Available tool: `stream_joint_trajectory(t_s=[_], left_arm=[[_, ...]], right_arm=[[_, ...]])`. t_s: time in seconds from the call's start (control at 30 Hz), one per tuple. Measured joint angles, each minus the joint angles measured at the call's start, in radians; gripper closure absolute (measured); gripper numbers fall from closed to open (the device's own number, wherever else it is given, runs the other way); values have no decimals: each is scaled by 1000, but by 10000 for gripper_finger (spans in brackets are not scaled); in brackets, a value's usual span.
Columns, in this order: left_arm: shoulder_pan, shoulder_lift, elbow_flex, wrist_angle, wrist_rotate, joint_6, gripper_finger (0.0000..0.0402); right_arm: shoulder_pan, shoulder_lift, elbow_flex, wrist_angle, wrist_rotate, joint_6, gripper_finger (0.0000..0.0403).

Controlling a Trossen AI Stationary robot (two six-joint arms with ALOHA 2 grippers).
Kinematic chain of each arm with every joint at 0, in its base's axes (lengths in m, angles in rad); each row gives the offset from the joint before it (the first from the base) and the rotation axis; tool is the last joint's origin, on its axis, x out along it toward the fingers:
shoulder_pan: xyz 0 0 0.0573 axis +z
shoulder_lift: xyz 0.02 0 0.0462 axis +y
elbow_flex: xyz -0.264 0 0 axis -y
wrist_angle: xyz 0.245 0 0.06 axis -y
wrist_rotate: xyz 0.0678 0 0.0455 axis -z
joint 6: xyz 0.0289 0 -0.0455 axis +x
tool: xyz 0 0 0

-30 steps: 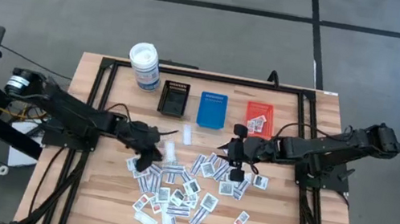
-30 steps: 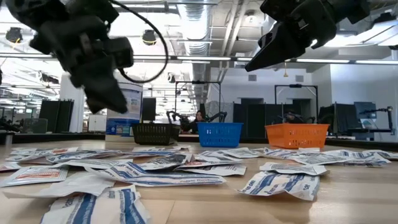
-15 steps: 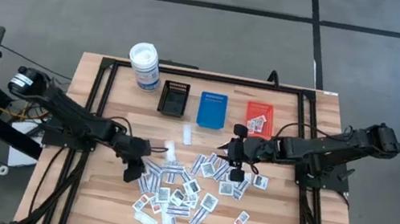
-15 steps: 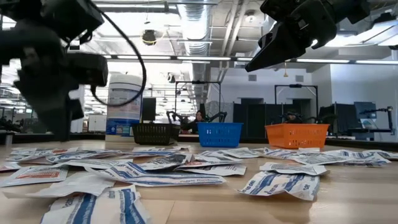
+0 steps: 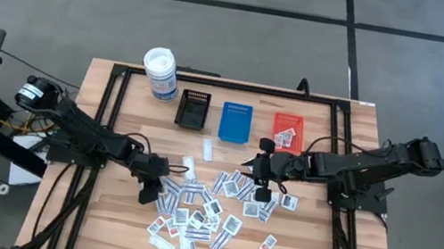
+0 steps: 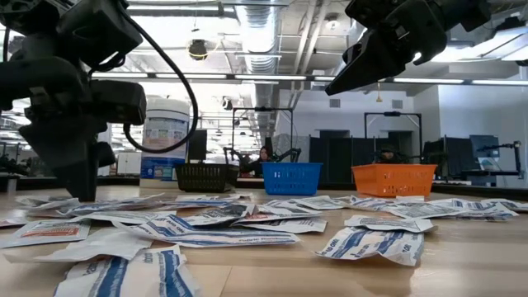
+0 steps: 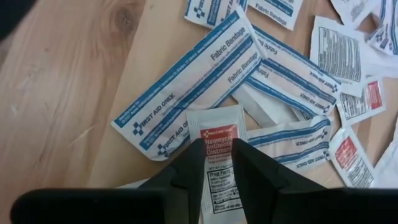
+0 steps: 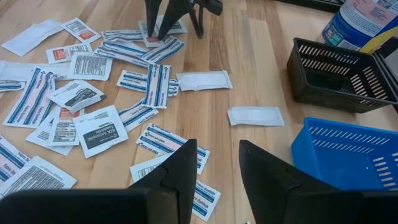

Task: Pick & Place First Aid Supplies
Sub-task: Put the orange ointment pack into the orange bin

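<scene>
Left fingers (image 7: pixel 211 163) down at the desk (image 5: pixel 81 210), at the left edge of the packet pile (image 5: pixel 199 207). Wrist view: a small red-print ointment packet (image 7: pixel 217 155) lies between the two fingers, its printed end sticking out past the tips. Gap is narrow, fingers close against both packet edges; cannot tell whether they actually grip it or only straddle it. Packet looks flat on the wood. Just beyond the tips: two long blue-striped bandage packets (image 7: pixel 193 93), side by side, one of them under the far end of the red one. More packets off to one side of the fingers.

Low view: left fingers (image 6: pixel 78 177) reach down to desk level among the near packets.

Right fingers (image 5: pixel 261 174) hang above the desk, over the pile's far right part, well apart from the left ones. Right wrist view: fingers (image 8: pixel 217 165) moderately parted, nothing between them; packets lie on the desk below and ahead. Blue tray (image 8: pixel 348 155) and black tray (image 8: pixel 339 74) to one side of them; orange tray (image 5: pixel 287 131) holds a few packets.
</scene>
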Motion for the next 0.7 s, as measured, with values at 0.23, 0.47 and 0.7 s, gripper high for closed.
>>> stream_joint_trajectory(t_s=[0.23, 0.47, 0.7], left_arm=[[0, 2, -2, -2, -45, 145, 385], [0, 5, -5, 58, -195, 153, 397], [1, 6, -7, 293, -439, 152, 396]], right_arm=[[0, 0, 0, 0, 0, 0, 290], [0, 0, 0, 0, 0, 0, 290], [0, 0, 0, 0, 0, -1, 290]])
